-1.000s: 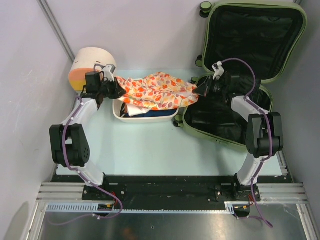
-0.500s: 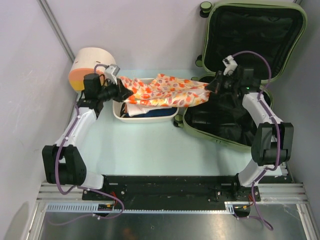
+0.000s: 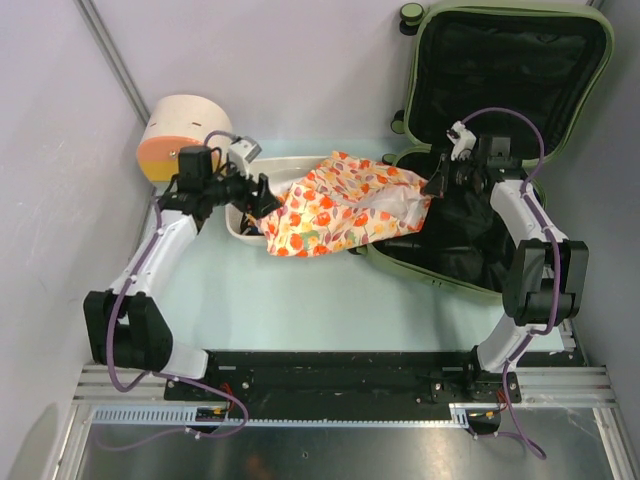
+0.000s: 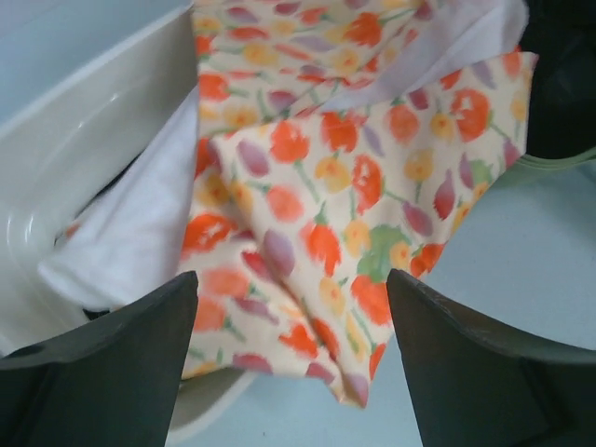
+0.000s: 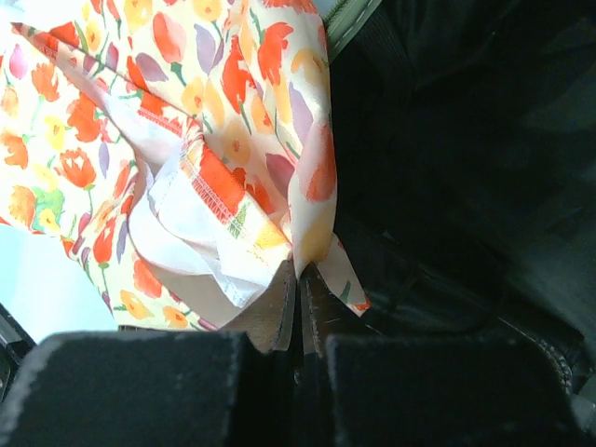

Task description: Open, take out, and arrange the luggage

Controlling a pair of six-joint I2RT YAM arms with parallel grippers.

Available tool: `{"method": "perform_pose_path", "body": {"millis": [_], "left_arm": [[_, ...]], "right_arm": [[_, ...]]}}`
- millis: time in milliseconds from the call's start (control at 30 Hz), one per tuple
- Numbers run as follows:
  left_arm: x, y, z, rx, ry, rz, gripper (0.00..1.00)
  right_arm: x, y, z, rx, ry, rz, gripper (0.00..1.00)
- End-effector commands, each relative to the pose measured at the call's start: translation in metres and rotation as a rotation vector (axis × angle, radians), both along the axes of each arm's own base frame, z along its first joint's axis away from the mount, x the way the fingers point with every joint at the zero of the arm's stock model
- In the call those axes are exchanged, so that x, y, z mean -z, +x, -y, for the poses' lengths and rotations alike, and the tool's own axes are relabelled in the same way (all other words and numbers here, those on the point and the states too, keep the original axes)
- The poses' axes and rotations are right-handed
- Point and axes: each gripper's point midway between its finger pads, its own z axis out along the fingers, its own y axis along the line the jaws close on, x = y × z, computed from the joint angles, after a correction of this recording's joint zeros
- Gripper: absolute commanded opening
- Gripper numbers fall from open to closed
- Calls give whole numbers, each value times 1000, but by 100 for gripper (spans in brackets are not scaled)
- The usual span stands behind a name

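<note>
Open olive-green luggage (image 3: 508, 90), black-lined.

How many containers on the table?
3. The open green luggage at the back right, the white tub in the middle, partly under the floral cloth, and the round cream box at the back left. The cloth may hide something small.

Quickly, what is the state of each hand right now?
Left hand: open, holding nothing.
Right hand: closed on the floral cloth.
</note>
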Motion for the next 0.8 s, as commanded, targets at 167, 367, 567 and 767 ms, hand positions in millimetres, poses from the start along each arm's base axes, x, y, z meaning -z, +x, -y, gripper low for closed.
{"method": "perform_pose_path", "body": {"millis": [167,367,567,767], "left_arm": [[9,50,41,101,156,77,77],[21,71,53,120,136,32,71],[41,69,71,173,81,-50,62],[45,74,85,200,29,-92,31]], "right_arm": [[-34,7,2,-31,-32,105,0],[-40,6,0,-38,-30,122,0],[-47,6,-4,-53,-27,141,0],[-55,6,-8,-71,-22,159,0]]}}
